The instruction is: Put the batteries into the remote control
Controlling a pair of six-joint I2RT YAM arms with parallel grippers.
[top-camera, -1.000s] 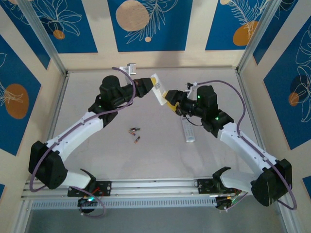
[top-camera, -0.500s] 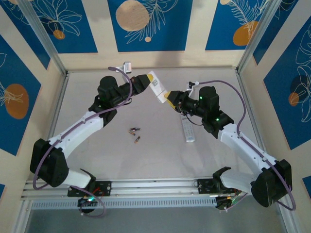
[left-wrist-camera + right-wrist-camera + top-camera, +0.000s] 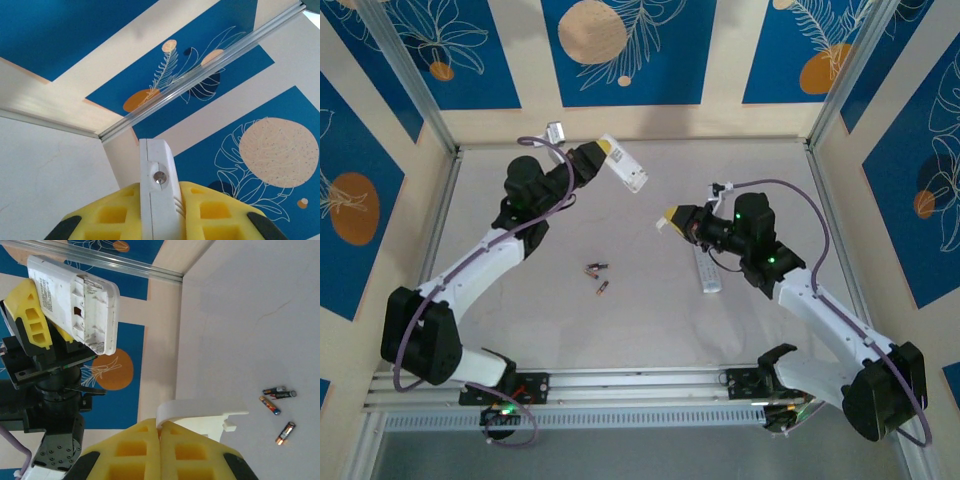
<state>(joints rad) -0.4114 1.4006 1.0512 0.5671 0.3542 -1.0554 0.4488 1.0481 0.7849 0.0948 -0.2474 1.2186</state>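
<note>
The left end effector (image 3: 597, 155) is clamped on one end of a white remote (image 3: 624, 164) and holds it in the air over the far left part of the desk (image 3: 650, 320), its free end pointing toward the right arm. From the left wrist, the yellow fingers (image 3: 212, 210) press against both sides of the remote's narrow edge, where a small screw shows. From the right wrist, the remote's back faces the camera: its battery bay is open, and a printed label sits on the half nearer the grip. The right end effector (image 3: 670, 217) hangs near the middle of the desk, well apart from the raised remote. Its fingers are pressed together on a thin white cover (image 3: 200, 416) that juts out past the tips. The batteries (image 3: 597, 269) lie loose on the desk between the two arms. A small cluster lies together and one (image 3: 603, 289) rests just nearer the arm bases, none touching either end effector. A second remote (image 3: 706, 270) lies flat on the desk just beneath the right arm's wrist, to the right of the batteries.
</note>
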